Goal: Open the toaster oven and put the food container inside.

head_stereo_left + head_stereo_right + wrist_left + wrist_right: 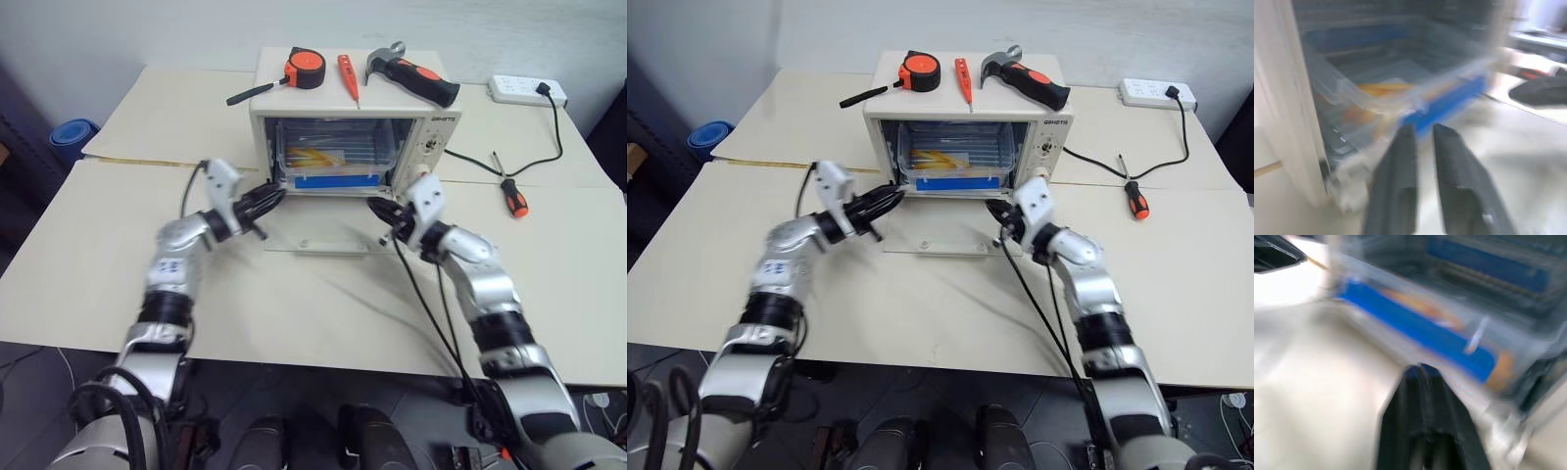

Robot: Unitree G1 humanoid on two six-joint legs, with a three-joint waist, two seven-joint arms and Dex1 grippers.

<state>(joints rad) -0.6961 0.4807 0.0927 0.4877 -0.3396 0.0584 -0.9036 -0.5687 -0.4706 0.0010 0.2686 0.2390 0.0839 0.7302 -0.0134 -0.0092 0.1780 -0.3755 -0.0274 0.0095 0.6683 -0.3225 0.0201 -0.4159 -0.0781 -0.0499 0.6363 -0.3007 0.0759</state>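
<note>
The small cream-white boxy toaster oven (348,122) stands with its glass door (318,235) dropped flat onto the pale tabletop (98,255), and the clear rectangular plastic food container (330,157) with blue clip strips and yellow-orange food strips already sits inside the cavity, its near blue edge about flush with the opening. So the opening and the loading look done; what seems left is a last nudge inward, if any, pulling the arms clear and closing the door. The left gripper (266,199) reaches forward and inward, roughly level, its tips just short of the container's near left corner; the left wrist view shows its two black fingers (1398,161) parted by a narrow gap, gripping nothing. The right gripper (377,208) mirrors it, angled inward and level, with the container's near right corner just ahead of its tips; its fingers are pressed together and empty, as the right wrist view shows. Both grippers hover just above the lowered door. Beyond them, on the oven's roof, lie an orange tape measure (306,70), a red screwdriver (348,76) and a black-and-orange hammer (411,74).
</note>
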